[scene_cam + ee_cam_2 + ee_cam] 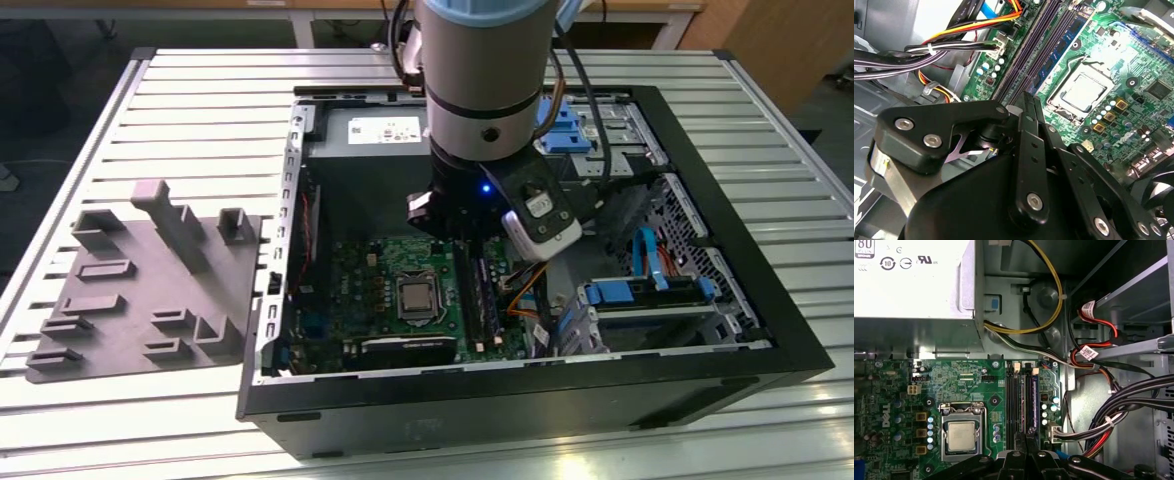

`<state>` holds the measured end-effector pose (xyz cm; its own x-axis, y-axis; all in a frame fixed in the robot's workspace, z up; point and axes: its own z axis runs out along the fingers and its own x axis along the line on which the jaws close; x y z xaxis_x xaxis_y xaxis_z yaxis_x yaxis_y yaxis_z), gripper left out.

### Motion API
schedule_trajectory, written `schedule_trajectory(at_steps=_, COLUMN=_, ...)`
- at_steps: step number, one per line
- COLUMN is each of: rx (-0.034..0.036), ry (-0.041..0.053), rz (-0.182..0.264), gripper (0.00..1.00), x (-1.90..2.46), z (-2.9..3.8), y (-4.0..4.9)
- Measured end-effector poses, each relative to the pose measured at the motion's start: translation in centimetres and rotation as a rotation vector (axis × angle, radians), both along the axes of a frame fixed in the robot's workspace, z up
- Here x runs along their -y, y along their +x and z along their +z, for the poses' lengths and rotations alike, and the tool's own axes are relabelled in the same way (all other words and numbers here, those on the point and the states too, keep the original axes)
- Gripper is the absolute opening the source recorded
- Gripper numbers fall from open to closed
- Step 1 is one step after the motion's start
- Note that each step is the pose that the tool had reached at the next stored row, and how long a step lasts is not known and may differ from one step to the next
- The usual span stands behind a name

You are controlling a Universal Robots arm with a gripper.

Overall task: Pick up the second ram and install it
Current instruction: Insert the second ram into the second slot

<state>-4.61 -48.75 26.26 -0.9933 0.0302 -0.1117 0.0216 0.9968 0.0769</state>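
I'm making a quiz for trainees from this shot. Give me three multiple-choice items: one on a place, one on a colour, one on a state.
1. Where is the black robot gripper?
A. Outside the case
B. Inside the black metal computer case, over its flat circuit board
C. Pressed to the floor

2. What colour is that circuit board?
A. Green
B. Red
C. White

3. How is the square silver processor?
A. Under a fan
B. Lying loose outside the case
C. Seated in its socket, uncovered

Answers:
1. B: both wrist views show the board right below the gripper.
2. A: it is green in every view.
3. C: its bare metal top shows inside the socket frame.
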Motion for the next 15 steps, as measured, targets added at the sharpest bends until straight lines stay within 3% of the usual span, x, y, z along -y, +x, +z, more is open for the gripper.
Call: schedule_trajectory(at_steps=15, rx=0.0000, ry=-0.0001, rz=0.000, gripper=0.12, x=0.00, z=-0.53, y=0.00)
